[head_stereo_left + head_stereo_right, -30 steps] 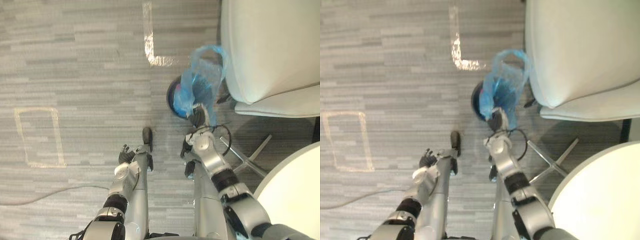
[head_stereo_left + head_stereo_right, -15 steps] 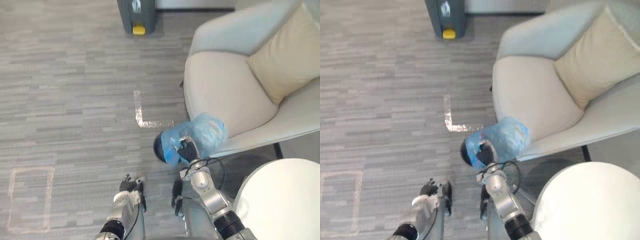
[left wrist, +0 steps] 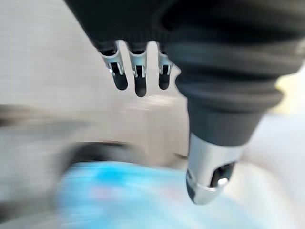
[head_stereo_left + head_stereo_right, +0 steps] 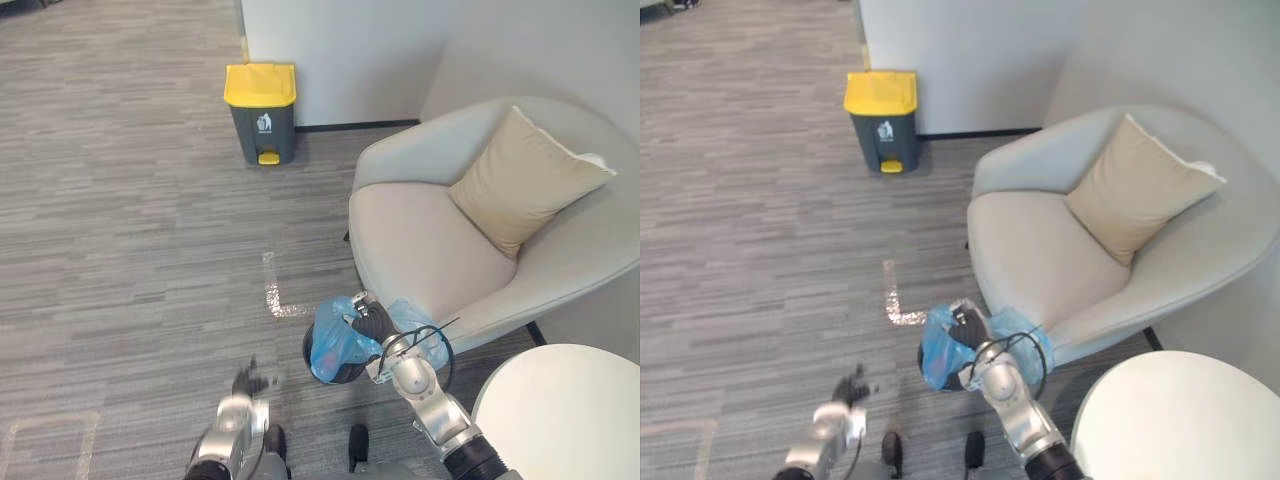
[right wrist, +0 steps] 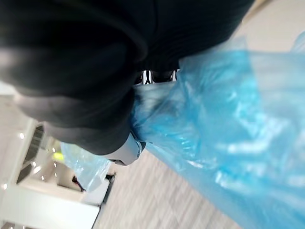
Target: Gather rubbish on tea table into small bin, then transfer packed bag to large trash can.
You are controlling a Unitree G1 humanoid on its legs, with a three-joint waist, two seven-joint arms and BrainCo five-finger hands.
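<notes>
A blue plastic bag (image 4: 336,342) hangs bunched over the small black bin (image 4: 322,374) on the floor in front of the armchair. My right hand (image 4: 372,322) is shut on the bag's top, and in the right wrist view its fingers curl into the blue plastic (image 5: 224,143). My left hand (image 4: 243,384) hovers low over the carpet to the left of the bin, fingers straight and holding nothing (image 3: 138,76). The large grey trash can (image 4: 262,112) with a yellow lid stands far ahead against the wall.
A pale armchair (image 4: 430,240) with a tan cushion (image 4: 520,180) stands right of the bin. The round white tea table (image 4: 560,410) is at the lower right. A taped corner mark (image 4: 275,297) lies on the grey carpet between me and the large can.
The camera has tilted up, bringing the large trash can and the whole armchair into view. My right hand keeps hold of the blue bag, which now hangs higher by the small bin.
</notes>
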